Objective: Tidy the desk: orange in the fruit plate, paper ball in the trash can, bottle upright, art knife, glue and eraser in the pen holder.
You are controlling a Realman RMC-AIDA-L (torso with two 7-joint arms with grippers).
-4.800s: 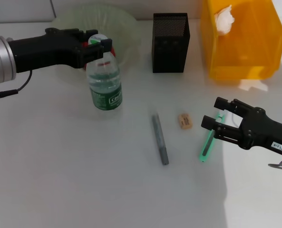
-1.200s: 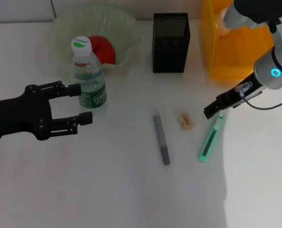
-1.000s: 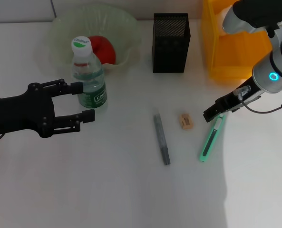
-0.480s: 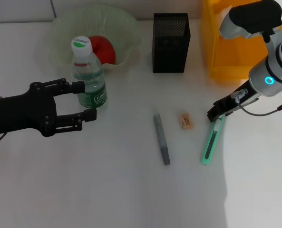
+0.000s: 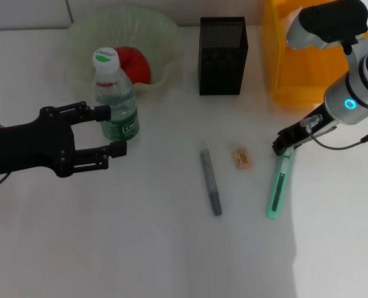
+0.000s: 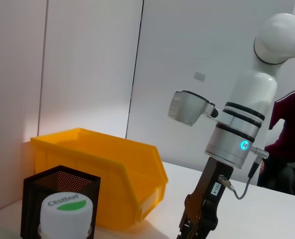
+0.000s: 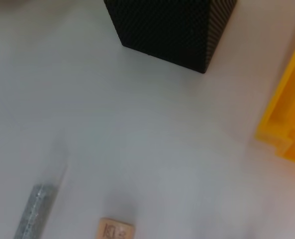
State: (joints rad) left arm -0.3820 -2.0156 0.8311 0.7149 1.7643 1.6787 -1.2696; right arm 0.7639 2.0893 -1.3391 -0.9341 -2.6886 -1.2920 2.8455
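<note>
The bottle point(image 5: 116, 99) stands upright on the table, and its cap also shows in the left wrist view point(image 6: 66, 209). My left gripper point(image 5: 112, 131) is open just in front of the bottle, not holding it. The red-orange fruit point(image 5: 134, 62) lies in the pale plate point(image 5: 165, 31). The green art knife point(image 5: 277, 186) lies on the table with my right gripper point(image 5: 285, 143) at its far end. The grey glue stick point(image 5: 210, 181) and the tan eraser point(image 5: 241, 158) lie near the middle. The black mesh pen holder point(image 5: 223, 56) stands at the back. The paper ball is hidden behind my right arm.
A yellow bin point(image 5: 314, 62) stands at the back right, next to the pen holder. The right wrist view shows the pen holder point(image 7: 172, 25), the glue stick point(image 7: 38, 211), the eraser point(image 7: 115, 230) and the bin's edge point(image 7: 291, 114).
My left gripper let go of the bottle and drew back. My right gripper came to the knife's far end, and the knife's near end has swung to the right.
</note>
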